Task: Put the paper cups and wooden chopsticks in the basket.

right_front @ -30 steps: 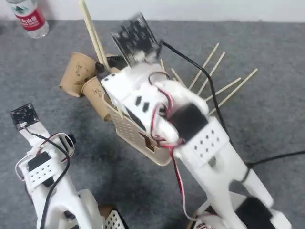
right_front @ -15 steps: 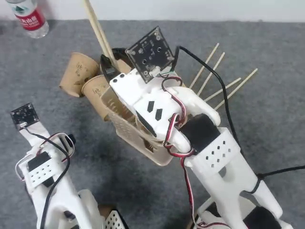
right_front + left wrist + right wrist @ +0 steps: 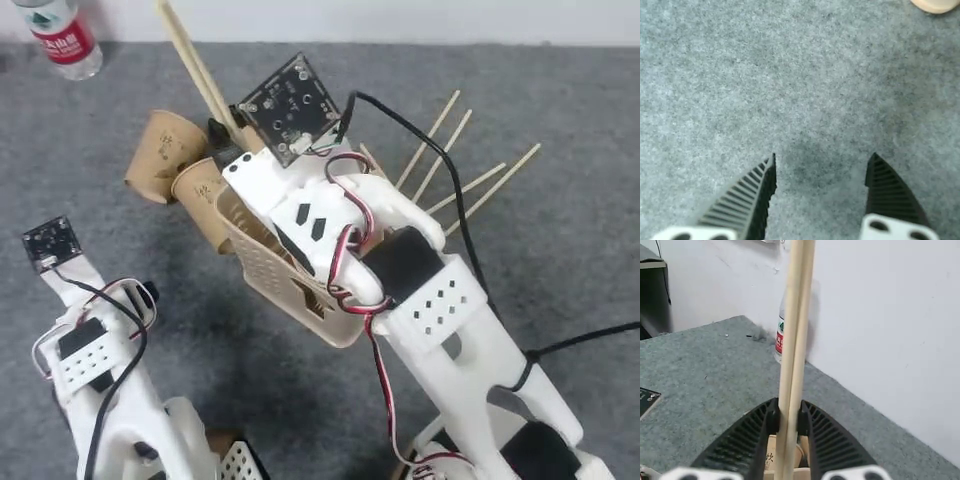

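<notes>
My right gripper (image 3: 788, 420) is shut on a pair of wooden chopsticks (image 3: 797, 315) that stick up out of it. From the high view the right gripper (image 3: 222, 140) hangs over the far end of the beige basket (image 3: 270, 275), with the chopsticks (image 3: 190, 55) slanting up and away. Two brown paper cups (image 3: 160, 150) (image 3: 203, 195) lie on their sides against the basket's left end. Several more chopsticks (image 3: 470, 190) lie on the carpet to the right. My left gripper (image 3: 824, 157) stands open above bare grey carpet.
A plastic bottle with a red label (image 3: 58, 35) stands at the far left by the white wall, also behind the held chopsticks as the bottle (image 3: 781, 340). The left arm's body (image 3: 100, 370) stays at the near left. A beige edge (image 3: 935, 4) shows ahead of the left gripper.
The right arm's wrist swung right, then back left over the basket, and the held chopsticks tilted slightly with it. The left arm has not moved.
</notes>
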You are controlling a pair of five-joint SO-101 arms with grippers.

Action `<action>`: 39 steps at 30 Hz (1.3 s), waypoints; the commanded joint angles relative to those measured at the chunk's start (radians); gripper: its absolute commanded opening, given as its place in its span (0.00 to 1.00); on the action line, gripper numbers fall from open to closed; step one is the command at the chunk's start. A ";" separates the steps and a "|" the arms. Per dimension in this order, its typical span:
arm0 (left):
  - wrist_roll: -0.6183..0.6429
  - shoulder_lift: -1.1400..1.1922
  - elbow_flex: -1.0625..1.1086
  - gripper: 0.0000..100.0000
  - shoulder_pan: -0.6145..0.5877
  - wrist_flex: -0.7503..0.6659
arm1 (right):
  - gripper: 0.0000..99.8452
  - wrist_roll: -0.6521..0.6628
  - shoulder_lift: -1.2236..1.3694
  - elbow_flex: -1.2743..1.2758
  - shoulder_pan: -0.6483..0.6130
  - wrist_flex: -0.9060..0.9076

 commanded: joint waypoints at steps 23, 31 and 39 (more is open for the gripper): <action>0.000 -0.025 -0.005 0.28 0.003 -0.023 | 0.21 0.026 -0.007 -0.028 0.010 0.035; 0.000 -0.025 -0.005 0.28 0.005 -0.023 | 0.21 0.020 -0.202 -0.190 0.400 0.251; 0.000 -0.025 -0.005 0.28 0.006 -0.021 | 0.21 0.028 -0.278 -0.143 0.875 0.334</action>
